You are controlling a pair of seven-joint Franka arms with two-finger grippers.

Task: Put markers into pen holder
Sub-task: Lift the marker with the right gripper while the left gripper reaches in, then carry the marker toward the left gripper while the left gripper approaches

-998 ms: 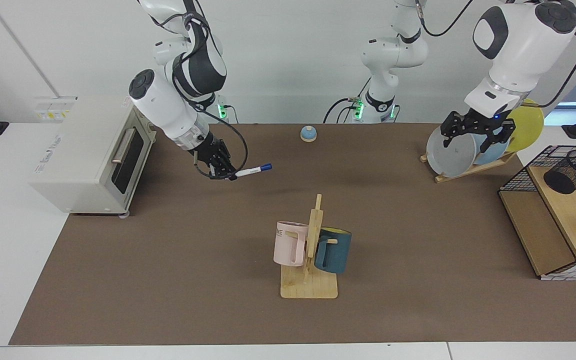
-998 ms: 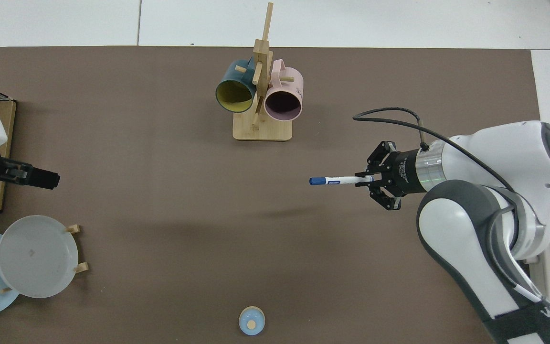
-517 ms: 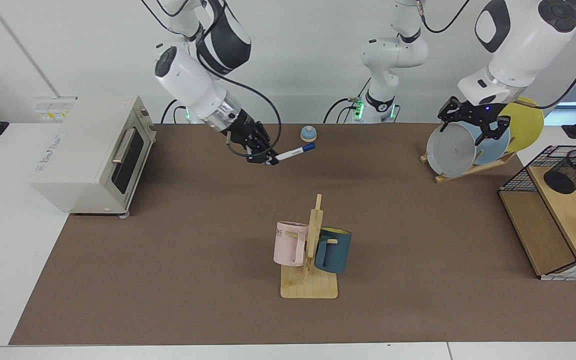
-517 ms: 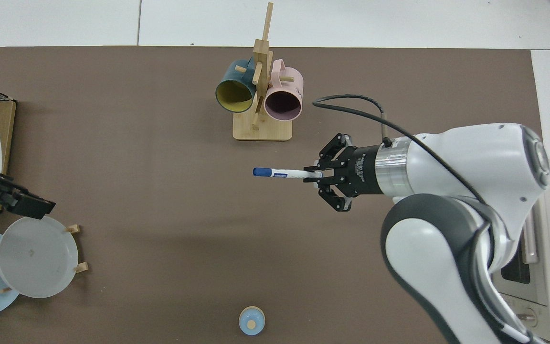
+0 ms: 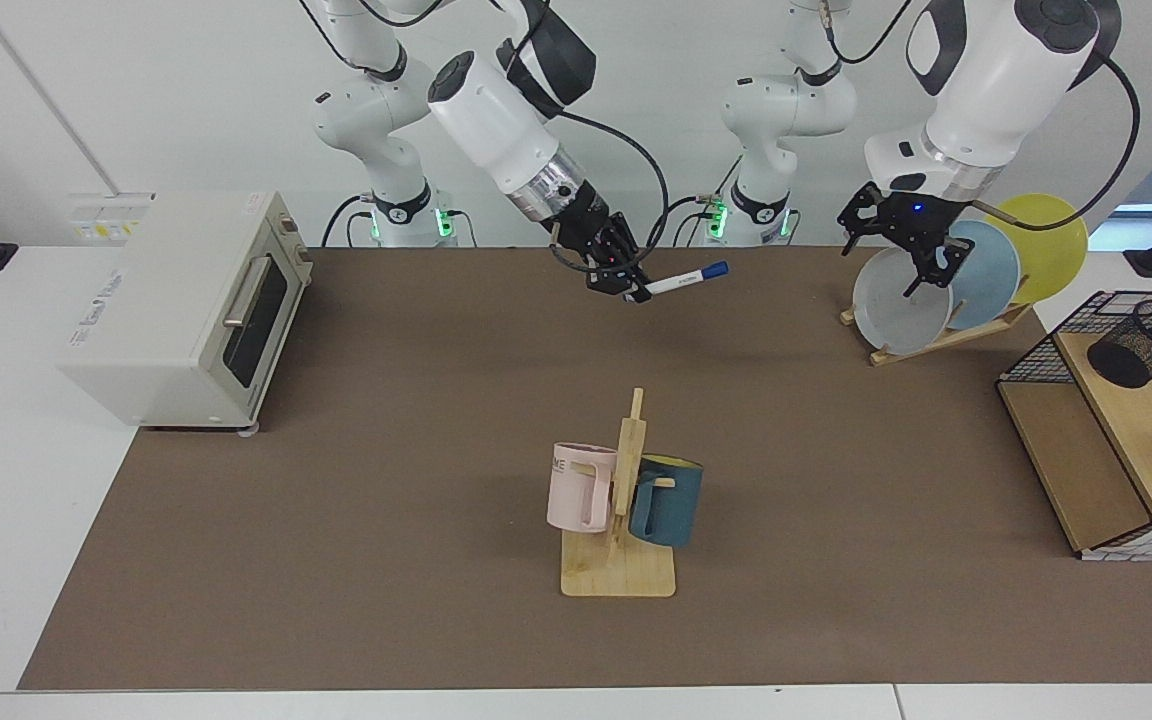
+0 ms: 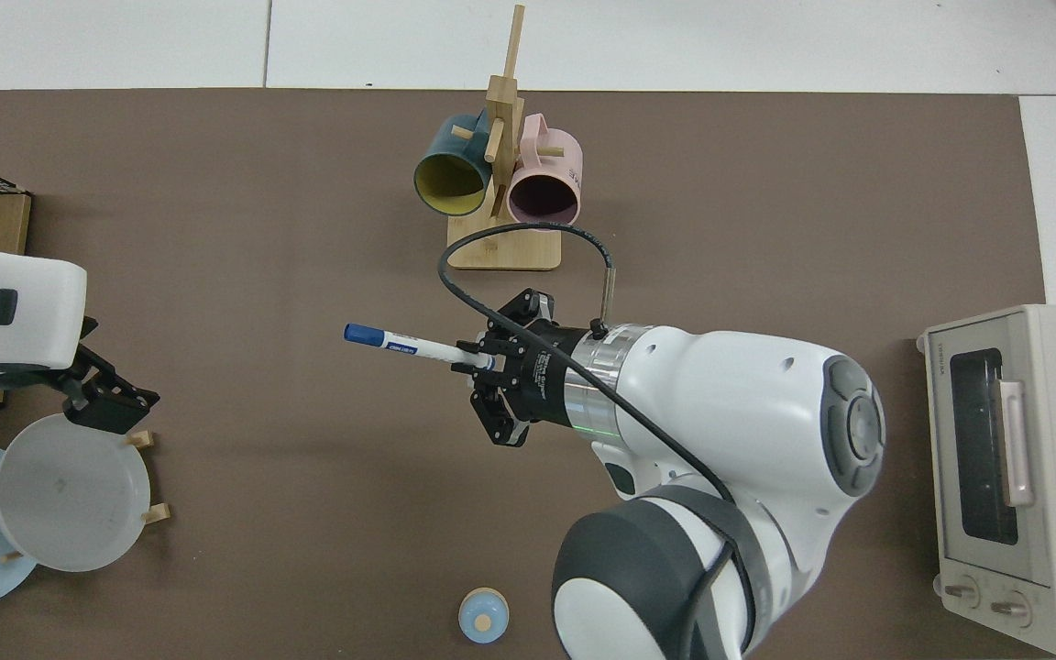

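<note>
From the facing view, the right claw (image 5: 633,290) hung above the far middle of the counter (image 5: 386,560), pinched shut on the white tail of the marker (image 5: 688,280), whose blue cap jutted out toward the left arm's side; gripping the very end probably left most of the barrel free for a handover or for dropping into a cup. The left claw (image 5: 911,262) hovered in front of the grey plate (image 5: 894,305) on the plate rack, fingers spread and holding nothing, likely poised to receive. The pen holder (image 5: 1146,343) stood well apart, tilted, on the wooden shelf of the wire basket (image 5: 1041,352) at the counter's end, out on the left arm's side, which would explain passing the marker across. The mug rack (image 5: 621,520) with its pink and teal mugs sat mid-counter, clear of the path. From the top view, the right claw (image 6: 473,359) carried the marker (image 6: 401,343) roughly level, cap leading toward the left claw (image 6: 120,408), which waited open just above the grey plate (image 6: 70,495). A good gap separated cap and left claw. The pen holder was out of this view.
</note>
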